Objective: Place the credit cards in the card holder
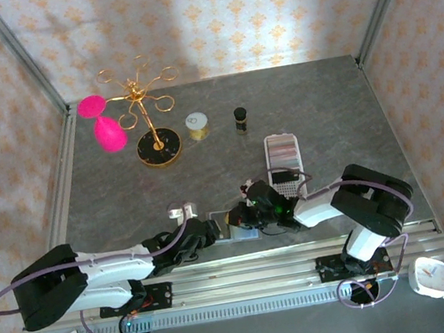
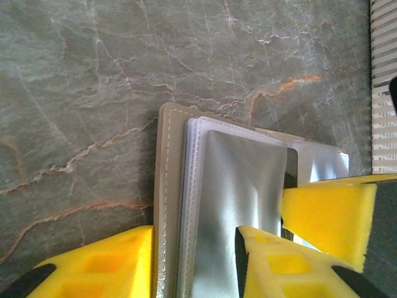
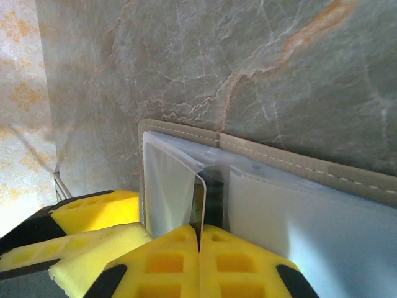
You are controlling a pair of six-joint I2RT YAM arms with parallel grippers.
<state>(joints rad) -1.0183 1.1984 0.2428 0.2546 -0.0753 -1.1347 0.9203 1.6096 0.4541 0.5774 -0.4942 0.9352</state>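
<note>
We see the right hand [image 3: 200, 234] pinched shut on a thin pale plastic credit card [image 3: 199, 198] entering a clear sleeve [image 3: 167, 186] of the beige fold-over card holder [image 3: 298, 162] at 6 o'clock on the tabletop [image 3: 248, 62], left hand [image 2: 193, 236] open astride it; the card may snag the lip and shove the holder.

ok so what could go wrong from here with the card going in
The credit card, pinched edge-on in the right fingers, could catch the lip of the clear sleeve and buckle it rather than slide in. The left fingers sit apart around the card holder, so a push might shift it on the marble table.
</note>
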